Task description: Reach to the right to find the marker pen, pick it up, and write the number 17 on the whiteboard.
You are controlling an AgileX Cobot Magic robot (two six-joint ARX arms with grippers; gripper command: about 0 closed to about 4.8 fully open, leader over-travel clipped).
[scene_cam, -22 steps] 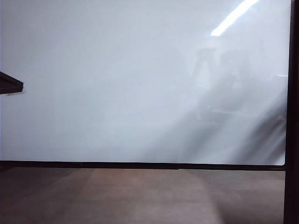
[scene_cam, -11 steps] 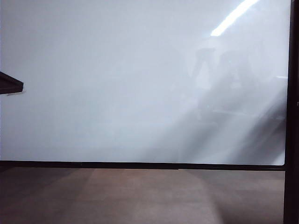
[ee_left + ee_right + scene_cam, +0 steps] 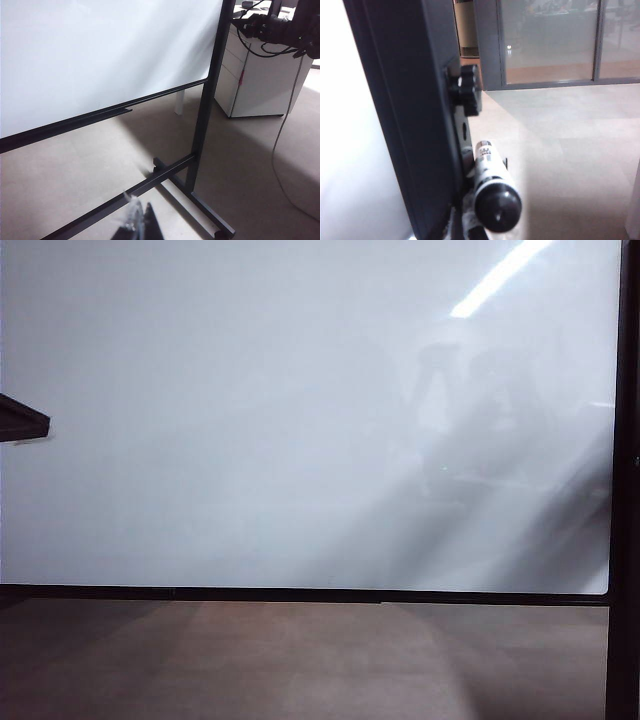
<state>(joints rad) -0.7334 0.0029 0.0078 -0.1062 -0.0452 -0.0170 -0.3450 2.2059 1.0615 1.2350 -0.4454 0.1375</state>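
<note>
The reflection on the whiteboard point(image 3: 250, 410) shifts slightly; right pincer point(image 3: 480, 220) looks clamped on the marker pen point(image 3: 492, 192), left pincer point(image 3: 136, 226) idle, can't tell its gap.

the whiteboard point(image 3: 250, 420) stands upright, a glossy white panel in a thin black frame, unmarked, with a bright light streak reflected near its top right corner. the marker pen point(image 3: 490, 185), white-barrelled with a rounded black end, lies just beside the board's dark side post
</note>
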